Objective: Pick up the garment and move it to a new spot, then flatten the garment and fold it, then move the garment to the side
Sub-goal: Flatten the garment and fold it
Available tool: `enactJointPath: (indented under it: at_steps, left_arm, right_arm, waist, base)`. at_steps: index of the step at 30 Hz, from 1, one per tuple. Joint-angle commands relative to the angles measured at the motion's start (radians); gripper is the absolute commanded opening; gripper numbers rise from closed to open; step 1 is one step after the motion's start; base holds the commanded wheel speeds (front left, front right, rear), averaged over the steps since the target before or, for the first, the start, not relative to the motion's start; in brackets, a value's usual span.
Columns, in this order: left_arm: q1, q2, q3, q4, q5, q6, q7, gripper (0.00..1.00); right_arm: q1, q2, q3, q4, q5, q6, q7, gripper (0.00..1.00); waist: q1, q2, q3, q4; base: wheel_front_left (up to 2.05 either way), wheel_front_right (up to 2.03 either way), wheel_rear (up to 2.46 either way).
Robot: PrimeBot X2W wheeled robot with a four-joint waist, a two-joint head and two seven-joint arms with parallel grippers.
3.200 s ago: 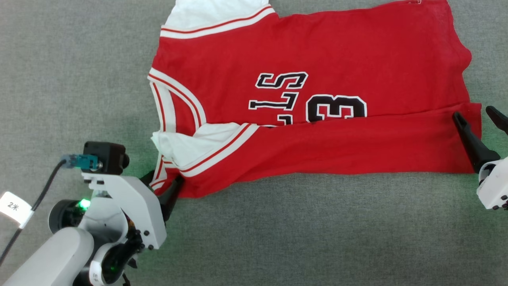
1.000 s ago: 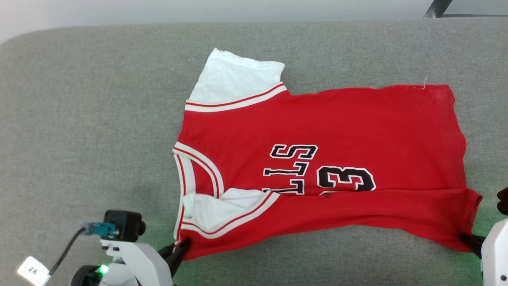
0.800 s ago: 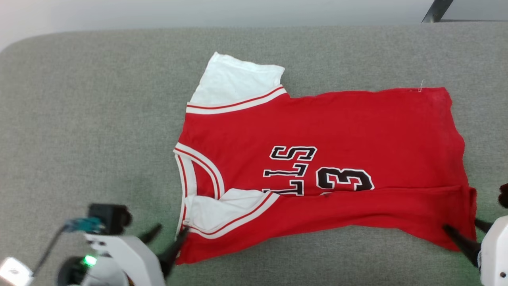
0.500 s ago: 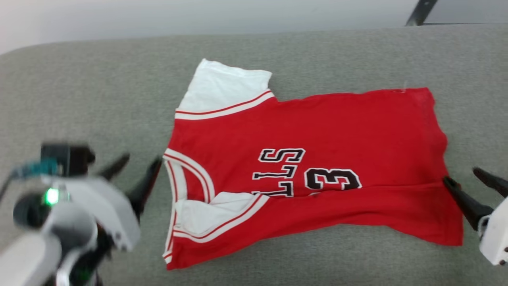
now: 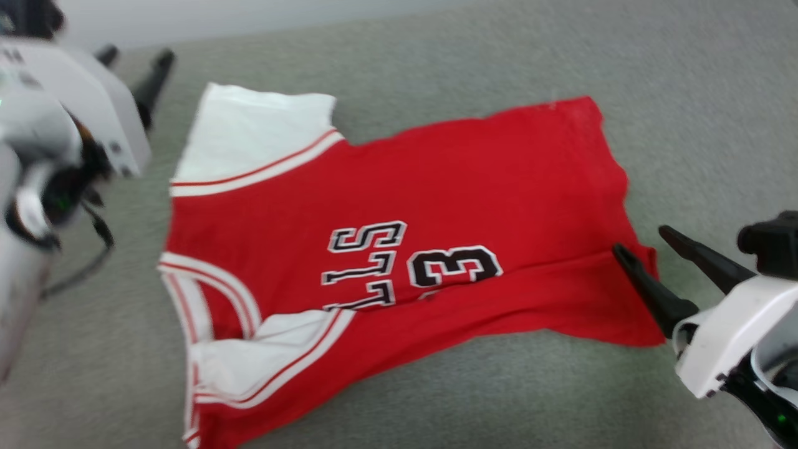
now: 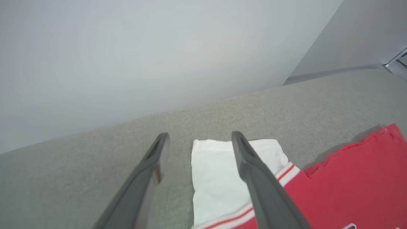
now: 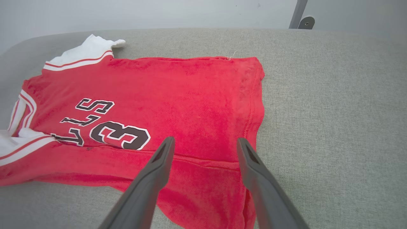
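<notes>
- Left gripper (image 5: 134, 57): fingers spread wide, empty, hovered at far-left corner.
- Far white sleeve (image 6: 219, 178): lay straight ahead of left gripper, its outer edge in line with gap between fingers.
- Garment (image 5: 436, 181): flat on grey cushion (image 5: 436, 56); long axis left-right, collar left, hem right; near edge lapped over lettering.
- Right gripper (image 5: 644, 241): wide, empty, at hem's near corner; one finger over cloth, other off it.
- Judged: each arm nearest its own end; left arm suits far sleeve side, right arm suits hem.
</notes>
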Motion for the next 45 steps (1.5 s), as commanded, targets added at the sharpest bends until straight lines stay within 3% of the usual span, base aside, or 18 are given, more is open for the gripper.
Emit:
enactJointPath:
  at_steps: [1, 8, 12, 17, 25, 26, 27, 28, 29, 38, 45]
  left_arm:
    - [-0.064, -0.023, -0.015, 0.098, 0.007, -0.035, 0.017, 1.0]
    - [-0.232, -0.06, -0.07, 0.419, -0.007, -0.153, 0.158, 1.0]
    - [-0.286, -0.052, -0.098, 0.542, 0.003, -0.176, 0.245, 1.0]
    - [-0.296, -0.086, -0.132, 0.646, -0.021, -0.199, 0.371, 1.0]
    - [-0.302, -0.12, -0.145, 0.698, -0.049, -0.223, 0.422, 1.0]
    - [-0.304, -0.122, -0.147, 0.699, -0.052, -0.226, 0.428, 0.86]
    - [-0.305, -0.123, -0.151, 0.698, -0.052, -0.228, 0.429, 0.41]
    - [-0.305, -0.123, -0.153, 0.697, -0.053, -0.232, 0.426, 0.11]
    - [-0.303, -0.125, -0.152, 0.7, -0.06, -0.232, 0.427, 0.0]
    - [-0.323, -0.131, -0.156, 0.699, -0.066, -0.235, 0.396, 0.0]
    - [-0.349, -0.163, -0.172, 0.688, -0.069, -0.24, 0.376, 0.0]
  right_arm:
    - [-0.026, 0.009, 0.017, 0.016, 0.003, -0.001, -0.02, 1.0]
    - [-0.067, 0.011, 0.064, 0.065, 0.009, -0.001, -0.066, 1.0]
    - [-0.087, 0.005, 0.083, 0.076, 0.016, -0.001, -0.077, 1.0]
    - [-0.101, 0.002, 0.096, 0.086, 0.017, -0.001, -0.082, 1.0]
    - [-0.103, -0.002, 0.092, 0.098, 0.019, -0.001, -0.092, 1.0]
    - [-0.104, -0.001, 0.092, 0.098, 0.019, -0.001, -0.092, 1.0]
    - [-0.105, -0.001, 0.091, 0.098, 0.018, -0.001, -0.092, 1.0]
    - [-0.109, -0.001, 0.093, 0.097, 0.018, -0.001, -0.091, 1.0]
    - [-0.115, -0.001, 0.093, 0.096, 0.018, -0.001, -0.09, 1.0]
    - [-0.266, -0.026, 0.135, 0.118, 0.039, -0.001, -0.035, 1.0]
    - [-0.553, -0.029, 0.216, 0.344, 0.104, -0.001, 0.125, 1.0]
  waist:
    - [0.0, 0.0, 0.081, -0.088]
    - [0.0, 0.0, 0.13, -0.145]
    - [0.0, 0.0, 0.149, -0.164]
    - [0.0, 0.0, 0.159, -0.172]
    - [0.0, 0.0, 0.166, -0.167]
    - [0.0, 0.0, 0.167, -0.166]
    - [0.0, 0.0, 0.168, -0.164]
    - [0.0, 0.0, 0.169, -0.162]
    - [0.0, 0.0, 0.17, -0.161]
    - [0.0, 0.0, 0.179, -0.139]
    - [0.0, 0.0, 0.199, -0.104]
  base:
    - [0.0, 0.0, 0.0]
    - [0.0, 0.0, 0.0]
    - [0.0, 0.0, 0.0]
    - [0.0, 0.0, 0.0]
    - [0.0, 0.0, 0.0]
    - [0.0, 0.0, 0.0]
    - [0.0, 0.0, 0.0]
    - [0.0, 0.0, 0.0]
    - [0.0, 0.0, 0.0]
    - [0.0, 0.0, 0.0]
    - [0.0, 0.0, 0.0]
